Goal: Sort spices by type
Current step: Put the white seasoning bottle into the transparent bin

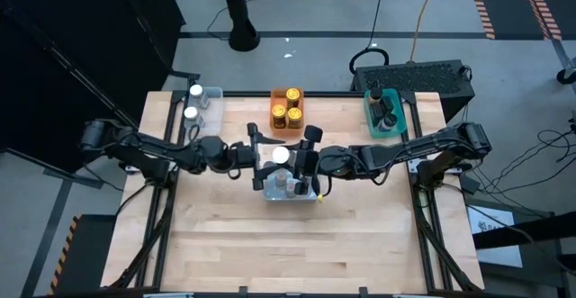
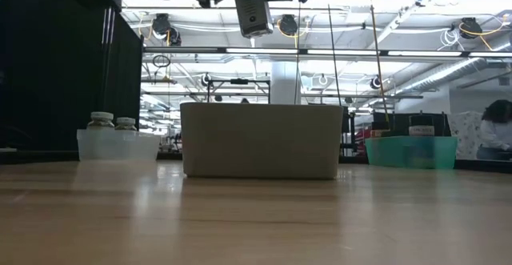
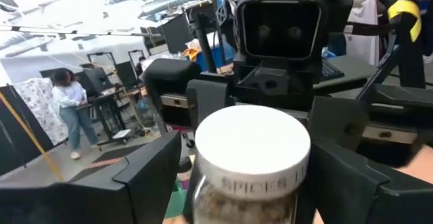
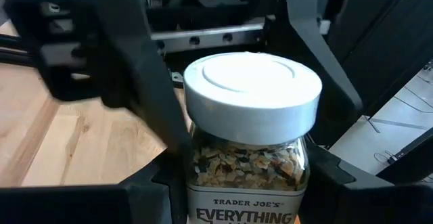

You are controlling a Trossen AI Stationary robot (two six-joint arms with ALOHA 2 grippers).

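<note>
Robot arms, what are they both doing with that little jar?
Both arms meet above the middle bin, passing a white-lidded spice jar between them. The right hand grips it while the left hand sits around it. Sorted jars wait in the clear bin, orange bin and teal bin.

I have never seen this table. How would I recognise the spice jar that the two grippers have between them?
Look at the middle of the wooden table, where both arms meet above a clear bin. The white-lidded jar sits raised there, between the left gripper and right gripper. Unlike the jars resting in the bins, it is up in the air, and its label reads "Everything".
</note>
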